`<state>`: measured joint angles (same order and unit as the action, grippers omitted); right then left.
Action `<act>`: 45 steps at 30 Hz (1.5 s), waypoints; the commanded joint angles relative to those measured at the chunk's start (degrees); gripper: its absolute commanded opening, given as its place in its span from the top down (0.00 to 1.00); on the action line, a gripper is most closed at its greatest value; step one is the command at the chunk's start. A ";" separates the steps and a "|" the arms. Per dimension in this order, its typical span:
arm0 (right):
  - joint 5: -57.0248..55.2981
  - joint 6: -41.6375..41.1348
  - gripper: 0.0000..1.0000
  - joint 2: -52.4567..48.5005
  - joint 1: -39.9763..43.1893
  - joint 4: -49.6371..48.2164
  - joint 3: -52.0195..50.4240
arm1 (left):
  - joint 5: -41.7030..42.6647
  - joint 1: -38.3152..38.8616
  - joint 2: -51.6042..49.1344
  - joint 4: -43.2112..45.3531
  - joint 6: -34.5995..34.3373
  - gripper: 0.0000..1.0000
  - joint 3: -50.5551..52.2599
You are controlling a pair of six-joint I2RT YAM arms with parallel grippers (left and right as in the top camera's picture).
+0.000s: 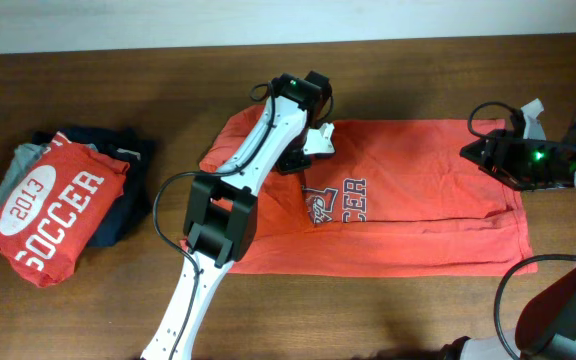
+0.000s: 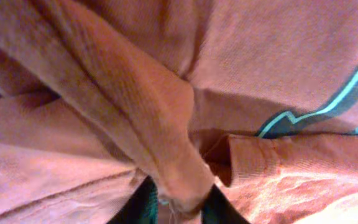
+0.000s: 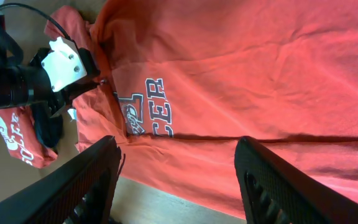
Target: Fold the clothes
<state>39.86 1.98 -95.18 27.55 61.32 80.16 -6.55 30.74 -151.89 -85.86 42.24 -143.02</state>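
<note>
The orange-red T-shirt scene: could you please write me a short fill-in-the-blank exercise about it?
The orange-red T-shirt lies with its chest print facing ____.
The left gripper has a ridge of its fabric ____ its jaws.
The right gripper hovers with jaws ____, holding nothing.
The folded red shirt reads "2013 ____".
Missing: up; between; open; SOCCER.

Wooden table [image 1: 388,310] bears the orange-red T-shirt [image 1: 418,215] and a folded garment pile [image 1: 58,205]
</note>
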 commanded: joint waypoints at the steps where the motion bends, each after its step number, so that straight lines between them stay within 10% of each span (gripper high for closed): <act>1: -0.31 0.59 0.38 0.96 -0.17 0.02 0.55 | -4.15 -0.15 0.42 -0.09 -2.91 0.87 -1.27; 36: -12.11 -5.86 0.34 -14.10 -0.17 -31.17 0.83 | -11.58 1.42 13.27 5.01 -4.09 0.95 -5.22; 45: -20.85 3.19 0.34 -23.69 -0.59 -24.35 14.82 | -11.23 2.60 13.27 6.62 -4.11 0.94 -5.22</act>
<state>24.21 1.89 -116.64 27.42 35.73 88.90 -17.43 33.15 -141.18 -79.46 38.35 -147.61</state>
